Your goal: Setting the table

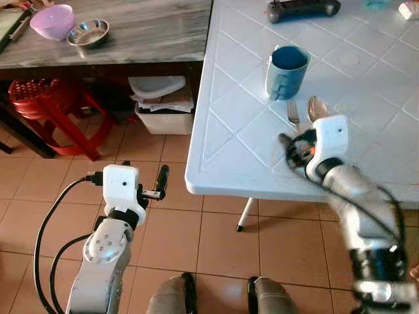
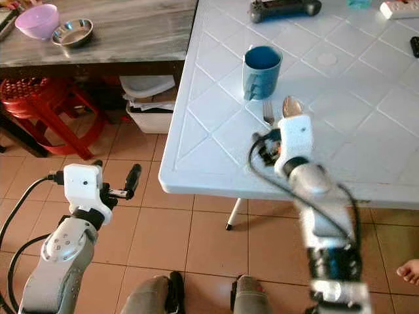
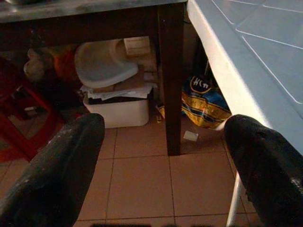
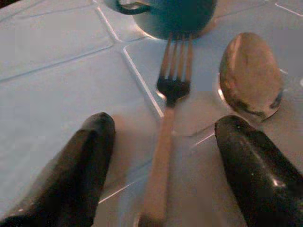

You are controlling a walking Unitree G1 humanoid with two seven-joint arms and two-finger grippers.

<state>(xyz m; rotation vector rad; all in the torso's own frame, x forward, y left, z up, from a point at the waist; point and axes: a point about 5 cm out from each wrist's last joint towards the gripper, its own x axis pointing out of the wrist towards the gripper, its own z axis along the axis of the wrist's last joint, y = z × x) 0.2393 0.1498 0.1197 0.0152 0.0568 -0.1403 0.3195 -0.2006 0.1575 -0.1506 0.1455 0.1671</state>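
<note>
Silver metal fork (image 4: 166, 123) lies flat beside spoon (image 4: 250, 75); right gripper (image 4: 161, 165) straddles its handle wide open, empty, seemingly positioned to grasp.

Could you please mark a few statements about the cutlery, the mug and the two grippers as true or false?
1. The blue ceramic mug stands upright on the white plastic table. True.
2. The metal fork lies between the open fingers of the right gripper. True.
3. The metal spoon rests inside the mug. False: it lies on the table beside the fork.
4. The left gripper is clamped on the table's edge. False: it hangs open over the tiled floor, holding nothing.
5. The pink plastic bowl sits on the white table. False: it sits on the grey wooden table, next to a small steel bowl.
</note>
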